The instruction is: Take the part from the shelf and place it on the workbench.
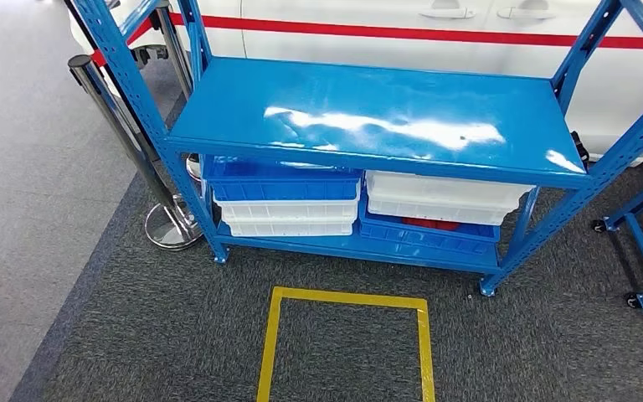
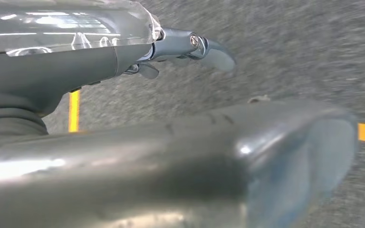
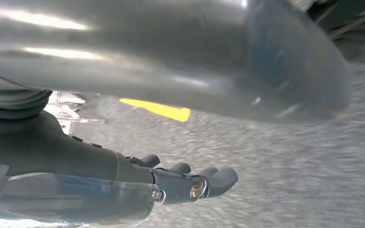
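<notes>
bare shelf top point(image 1: 368, 109) open above, stacked bins point(image 1: 289, 197) crowd the space beneath

This looks like a car workshop or factory floor: a blue steel shelf rack point(image 1: 368, 117) holds plastic parts bins point(image 1: 285, 197), yellow tape point(image 1: 345, 343) marks grey carpet, and a white car point(image 1: 469, 33) stands behind.

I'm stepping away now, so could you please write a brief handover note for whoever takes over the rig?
Left hand: holds nothing, fingers extended, hanging over the grey carpet.
Right hand: the same.
The blue shelf stands ahead, top bare; blue and white bins sit on its lower level, and something red shows in the right blue bin.
Yellow floor square lies before the shelf.
Done: nothing picked.
Left: take the part and carry it to the workbench.
</notes>
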